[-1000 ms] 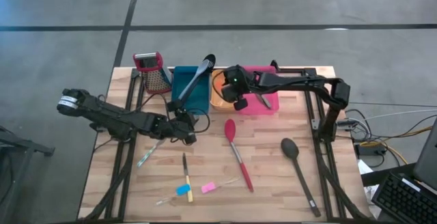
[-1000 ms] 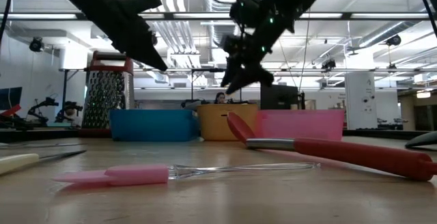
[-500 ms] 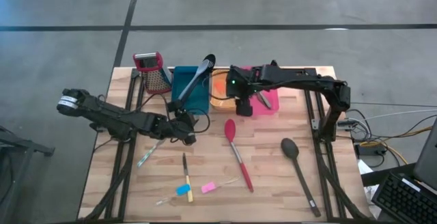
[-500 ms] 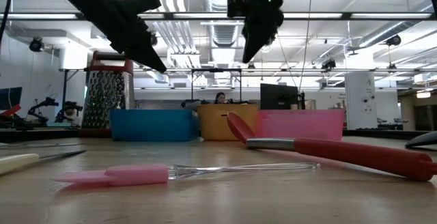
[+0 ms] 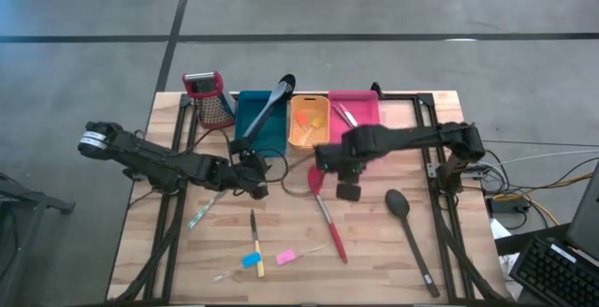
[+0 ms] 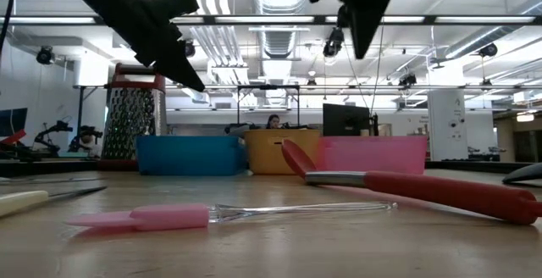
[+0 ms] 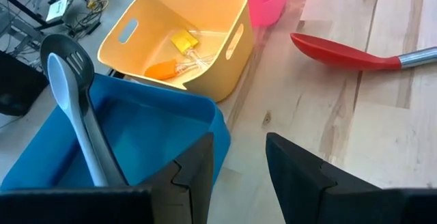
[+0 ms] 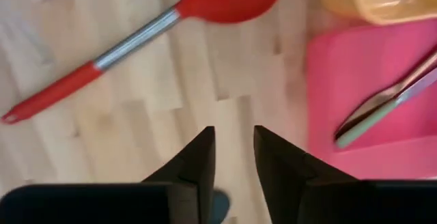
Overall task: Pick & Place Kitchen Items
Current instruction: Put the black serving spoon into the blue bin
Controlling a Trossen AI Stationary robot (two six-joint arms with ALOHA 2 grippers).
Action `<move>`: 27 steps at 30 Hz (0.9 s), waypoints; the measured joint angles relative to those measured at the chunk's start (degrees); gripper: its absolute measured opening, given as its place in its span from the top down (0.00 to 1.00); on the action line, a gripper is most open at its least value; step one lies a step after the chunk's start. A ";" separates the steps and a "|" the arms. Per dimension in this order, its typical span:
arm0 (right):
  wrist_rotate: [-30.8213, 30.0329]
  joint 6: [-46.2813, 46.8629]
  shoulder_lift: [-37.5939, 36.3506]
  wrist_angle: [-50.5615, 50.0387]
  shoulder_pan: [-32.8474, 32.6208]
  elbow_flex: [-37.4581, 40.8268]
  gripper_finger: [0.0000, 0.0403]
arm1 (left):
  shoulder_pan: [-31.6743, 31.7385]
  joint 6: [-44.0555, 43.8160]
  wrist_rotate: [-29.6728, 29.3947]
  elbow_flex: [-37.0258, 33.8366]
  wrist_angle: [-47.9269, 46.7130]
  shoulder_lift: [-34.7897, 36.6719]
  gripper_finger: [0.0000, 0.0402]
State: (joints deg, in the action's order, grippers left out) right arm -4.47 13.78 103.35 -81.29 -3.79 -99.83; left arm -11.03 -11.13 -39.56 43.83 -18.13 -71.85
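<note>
High view: the right end effector [image 5: 339, 178] has swung back from over the far bins to hang beside the red spoon [image 5: 324, 211] at mid-bench, the black spoon likely its next pick. The left end effector [image 5: 253, 178] has not moved, near the teal bin [image 5: 251, 131].

Low view: the spoon lies flat on the bench [image 6: 279, 244].

Right wrist view: fingers [image 8: 198, 159] narrowly parted, empty.

Left wrist view: fingers [image 7: 194, 173] parted, empty.
</note>
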 joint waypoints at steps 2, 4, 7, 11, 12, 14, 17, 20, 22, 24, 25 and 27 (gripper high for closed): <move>-0.02 2.50 -0.02 -0.26 -2.63 0.00 0.81 | 0.00 -0.06 0.61 0.00 -0.31 0.00 0.66; -0.04 4.91 -0.02 0.03 -5.18 0.01 0.83 | 0.00 -0.38 1.52 -0.02 -0.55 0.00 0.66; -0.04 9.60 -0.02 0.90 -8.63 0.09 0.86 | 0.00 -1.55 1.59 -0.04 -1.06 0.00 0.66; -0.35 16.87 -0.02 0.62 -13.61 0.32 0.88 | 0.00 -2.93 1.63 -0.04 -2.23 0.00 0.66; -0.65 18.49 -0.02 0.48 -14.95 0.41 0.88 | 0.00 -3.03 1.64 -0.04 -2.68 0.00 0.66; -2.18 22.21 -0.04 0.16 -17.79 0.75 0.87 | 0.00 -3.43 1.64 -0.04 -3.57 0.00 0.66; -5.97 28.61 -0.09 0.14 -21.65 1.80 0.85 | 0.00 -4.37 1.67 -0.04 -4.53 0.00 0.66; -7.68 37.38 -0.11 -0.21 -24.83 3.74 0.81 | 0.00 -4.44 1.65 -0.04 -4.61 0.00 0.66; -7.67 44.49 -0.11 -2.23 -27.10 5.01 0.78 | 0.00 -4.12 1.65 -0.04 -4.70 0.00 0.66; -7.63 51.33 -0.11 -4.56 -29.48 6.49 0.75 | 0.00 -4.08 1.65 -0.04 -4.94 0.00 0.66; -7.62 54.84 -0.13 -5.43 -30.68 7.32 0.73 | 0.00 -3.94 1.65 -0.04 -5.09 0.00 0.66; -7.54 61.84 -0.11 -7.58 -33.06 8.91 0.70 | 0.00 -3.30 1.65 -0.07 -5.40 0.00 0.66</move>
State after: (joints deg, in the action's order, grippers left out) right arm -12.01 75.62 103.24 -88.87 -36.84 -90.92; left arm -11.03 -14.44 -37.91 43.77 -23.53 -71.85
